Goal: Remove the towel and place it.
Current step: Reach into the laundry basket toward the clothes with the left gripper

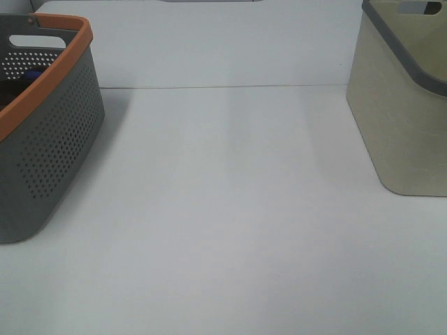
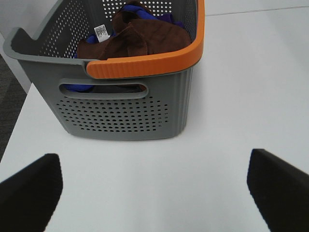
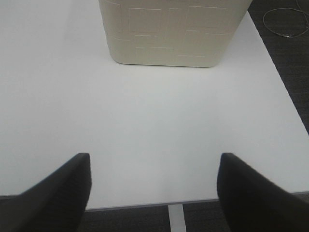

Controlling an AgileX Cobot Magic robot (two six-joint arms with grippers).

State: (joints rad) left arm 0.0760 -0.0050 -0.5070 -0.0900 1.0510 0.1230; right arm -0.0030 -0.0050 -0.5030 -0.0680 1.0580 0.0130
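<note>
**White table with two baskets**

White table is filling most of the high view, and a pale wall is standing behind it. Dark floor is showing past the table edge, with a thin cable lying on it. A gray basket with an orange rim is sitting at the left of the high view. A beige basket is sitting at the upper right, well apart from it.

The brown towel is lying bunched up inside the gray basket, on top of a blue cloth. Its small white tag is poking out.

The left gripper is hanging over the table near the gray basket, fingers spread wide and holding nothing. The right gripper is facing the beige basket, only partly open and holding nothing.
</note>
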